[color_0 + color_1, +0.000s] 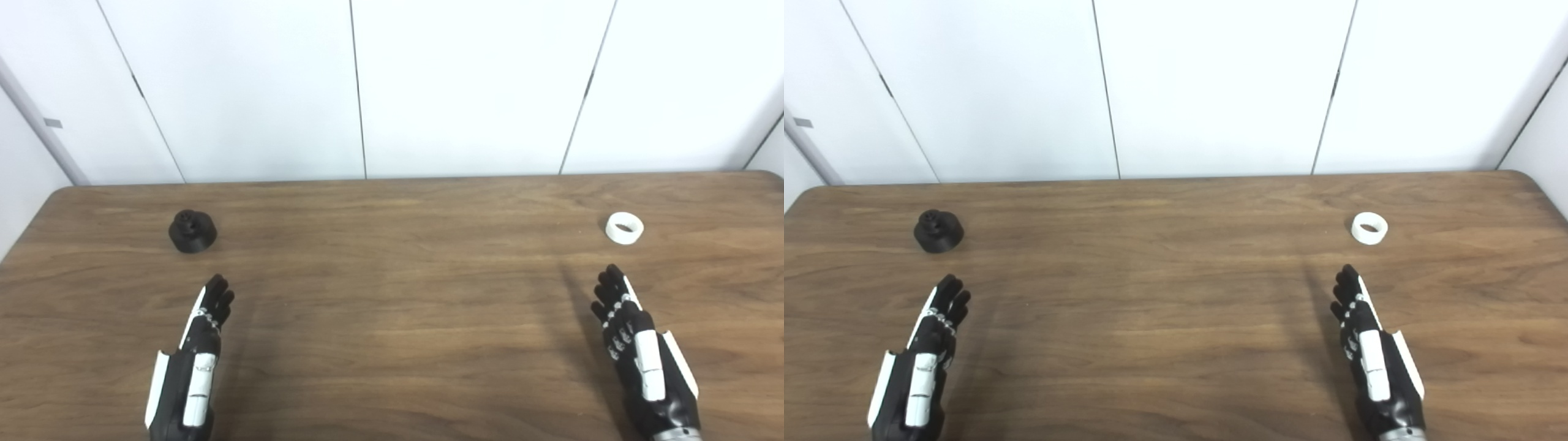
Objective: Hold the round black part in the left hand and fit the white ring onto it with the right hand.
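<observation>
On wooden tabletop [392, 306], far left: round black part [192, 231], upright, stepped top up. Far right: white ring [624, 228], lying flat, bore up. Well apart, each parked on side of hand meant for it. Left hand [195, 355] just short of black part, fingers extended, holding nothing. Right hand [634, 343] just short of ring, likewise extended, empty. Nothing grasped yet. Right eye view shows tabletop's rounded far right corner; left eye view cuts it off.

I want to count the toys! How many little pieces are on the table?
2. The round black part sits far left, beyond the left hand. The white ring sits far right, beyond the right hand.
</observation>
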Robot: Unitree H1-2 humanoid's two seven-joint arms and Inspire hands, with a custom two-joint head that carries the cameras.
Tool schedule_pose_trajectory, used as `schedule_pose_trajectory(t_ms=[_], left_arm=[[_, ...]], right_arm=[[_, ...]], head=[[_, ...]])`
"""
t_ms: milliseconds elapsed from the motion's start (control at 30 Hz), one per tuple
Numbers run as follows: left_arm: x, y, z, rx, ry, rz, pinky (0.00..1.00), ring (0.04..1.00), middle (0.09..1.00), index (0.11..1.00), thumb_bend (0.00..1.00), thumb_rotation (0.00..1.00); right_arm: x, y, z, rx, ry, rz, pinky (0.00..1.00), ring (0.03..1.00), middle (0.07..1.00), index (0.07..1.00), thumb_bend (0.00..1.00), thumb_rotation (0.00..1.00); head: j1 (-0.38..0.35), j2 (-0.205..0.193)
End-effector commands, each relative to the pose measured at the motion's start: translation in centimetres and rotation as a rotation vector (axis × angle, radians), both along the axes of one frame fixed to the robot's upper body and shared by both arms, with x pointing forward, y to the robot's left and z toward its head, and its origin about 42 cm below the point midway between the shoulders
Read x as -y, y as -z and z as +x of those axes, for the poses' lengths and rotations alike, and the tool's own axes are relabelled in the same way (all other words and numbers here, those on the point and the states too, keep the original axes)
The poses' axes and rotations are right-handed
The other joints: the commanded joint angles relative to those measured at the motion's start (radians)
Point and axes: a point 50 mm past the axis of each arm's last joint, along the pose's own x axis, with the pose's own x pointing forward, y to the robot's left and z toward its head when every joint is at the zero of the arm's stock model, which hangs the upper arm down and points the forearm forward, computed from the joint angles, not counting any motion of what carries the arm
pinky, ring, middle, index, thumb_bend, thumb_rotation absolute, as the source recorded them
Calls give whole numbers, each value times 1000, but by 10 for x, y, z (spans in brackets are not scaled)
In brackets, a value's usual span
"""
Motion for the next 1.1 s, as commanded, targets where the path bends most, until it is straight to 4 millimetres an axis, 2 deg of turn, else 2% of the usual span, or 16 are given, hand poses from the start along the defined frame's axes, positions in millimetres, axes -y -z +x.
schedule_pose_trajectory(t_ms=[0,67,133,233,333,700,733,900,1067], left_arm=[[4,21,-16,-85,-16,-22,1000,976,987,989,558,893],[4,19,-15,-85,-14,-24,1000,978,989,990,548,893],[4,19,-14,-86,-13,-26,1000,979,990,991,542,902],[4,17,-13,-92,-8,-36,1000,979,989,993,542,901],[5,15,-12,-103,-9,-37,1000,981,988,992,549,909],[5,10,-11,-104,-11,-41,1000,970,980,980,548,892],[5,10,-11,-105,-10,-40,999,970,979,980,548,895],[5,8,-10,-111,-3,-40,1000,976,984,988,554,901],[8,5,-9,-116,-8,-35,1000,972,980,981,568,856]], right_arm=[[-2,6,-10,-11,6,12,1000,1000,1000,994,598,1000],[-2,4,-9,-10,4,16,1000,1000,1000,996,595,1000],[-2,3,-9,-10,2,19,1000,1000,1000,995,594,1000],[-2,1,-8,-13,1,13,1000,1000,1000,988,604,1000],[-3,-2,-7,-14,-2,14,1000,1000,1000,984,605,1000],[-2,-5,-5,-15,-1,6,1000,1000,1000,988,607,1000],[-2,-6,-5,-15,-1,6,1000,1000,1000,990,607,1000],[-1,-7,-4,-11,-8,9,1000,1000,1000,991,611,1000],[1,-9,-4,-9,-5,8,1000,1000,1000,991,601,1000]], head=[[0,1],[3,30],[3,30],[3,56],[0,66],[0,73],[1,87],[2,99],[69,97]])
